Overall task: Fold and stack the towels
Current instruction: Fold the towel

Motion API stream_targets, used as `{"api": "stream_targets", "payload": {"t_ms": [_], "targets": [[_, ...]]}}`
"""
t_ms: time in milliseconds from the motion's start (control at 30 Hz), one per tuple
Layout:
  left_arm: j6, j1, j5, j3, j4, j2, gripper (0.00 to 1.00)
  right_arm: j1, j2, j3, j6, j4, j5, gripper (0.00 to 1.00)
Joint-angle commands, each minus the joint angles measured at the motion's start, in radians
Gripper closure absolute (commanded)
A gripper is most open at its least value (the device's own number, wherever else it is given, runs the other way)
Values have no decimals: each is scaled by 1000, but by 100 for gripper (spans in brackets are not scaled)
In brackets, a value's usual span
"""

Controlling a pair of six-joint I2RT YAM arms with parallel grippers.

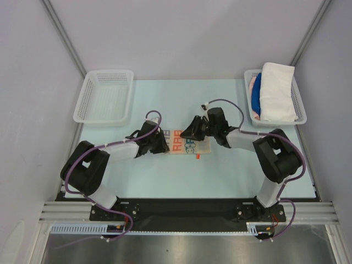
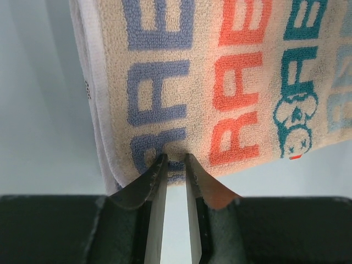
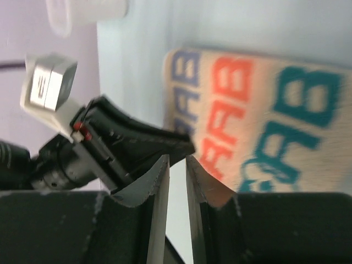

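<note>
Folding station, viewed from the near edge of the bench (image 1: 231, 173).

1. lettered towel (image 1: 190, 144): cream terry with rows of grey-blue, orange and teal capitals and a teal bear face. It lies folded flat at the centre of the bench, long side running 9 to 3 o'clock. Stacked layers with a white hem show along one side in the left wrist view. A small red tag (image 1: 198, 156) sits at its near edge, about 5 o'clock.

2. left end effector (image 2: 175, 162): reaches in from 8 o'clock and sits at the 9 o'clock end of the lettered towel. The fingers stand a narrow slot apart, tips over the cloth's edge, with lettering showing between them. Whether they pinch the cloth or only rest on it, I cannot tell.

3. right end effector (image 3: 176, 162): reaches in from 3 o'clock, tips over the towel's far edge at about 12 o'clock, facing the left end effector and close to it. The fingers are a little apart, only pale bench shows in the slot, and nothing is held.

4. right basket (image 1: 300, 104): white plastic mesh, at 2 o'clock on the bench. It holds a white towel (image 1: 278, 91), folded and lying lengthwise on top. A pink towel (image 1: 253, 82) and a blue towel (image 1: 256, 102) lie on its 9 o'clock side, pink farther and blue nearer.

5. left basket (image 1: 104, 74): white plastic mesh, at 10 o'clock on the bench, well apart from the lettered towel.
</note>
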Motion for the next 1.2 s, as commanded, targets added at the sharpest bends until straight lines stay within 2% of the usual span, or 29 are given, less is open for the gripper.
{"api": "stream_targets", "payload": {"t_ms": [0, 133, 300, 667, 900, 1067, 1167], "targets": [[-5, 6, -5, 34, -16, -20, 74, 61, 14, -35, 8, 30, -1, 76], [1, 11, -23, 65, -44, -28, 72, 54, 77, -102, 16, 113, -33, 77], [8, 40, -28, 88, -61, 1, 73, 22, 108, -173, -10, 127, -49, 78], [21, 84, -16, 66, -55, 26, 73, -243, -39, -420, -38, 184, -158, 78], [29, 95, -7, 60, -55, 18, 74, -327, -156, -431, -73, 75, -164, 77], [40, 97, -4, 83, -76, 17, 71, -344, -263, -383, -156, -86, -38, 74], [41, 97, -1, 82, -75, 20, 70, -339, -297, -343, -190, -155, 31, 67]]}}
